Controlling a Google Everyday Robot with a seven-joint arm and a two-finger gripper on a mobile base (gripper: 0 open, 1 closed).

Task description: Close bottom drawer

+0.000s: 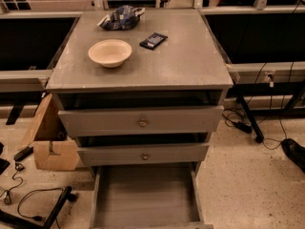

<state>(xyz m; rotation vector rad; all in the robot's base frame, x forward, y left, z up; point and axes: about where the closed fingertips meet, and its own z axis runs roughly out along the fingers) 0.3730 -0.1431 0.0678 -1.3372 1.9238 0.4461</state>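
The bottom drawer (145, 197) of the grey cabinet (143, 75) is pulled far out toward me, showing its plain grey inside. Its front panel is cut off by the lower frame edge. Above it are the middle drawer front (143, 154) and the top drawer front (140, 120), each with a brass knob, both slightly out from the cabinet body. My gripper is not in view.
On the cabinet top sit a cream bowl (110, 52), a dark flat packet (153, 40) and a blue crumpled bag (121, 17). A cardboard box (50, 142) stands at the left. Cables lie on the floor at left (28, 199) and right (257, 123).
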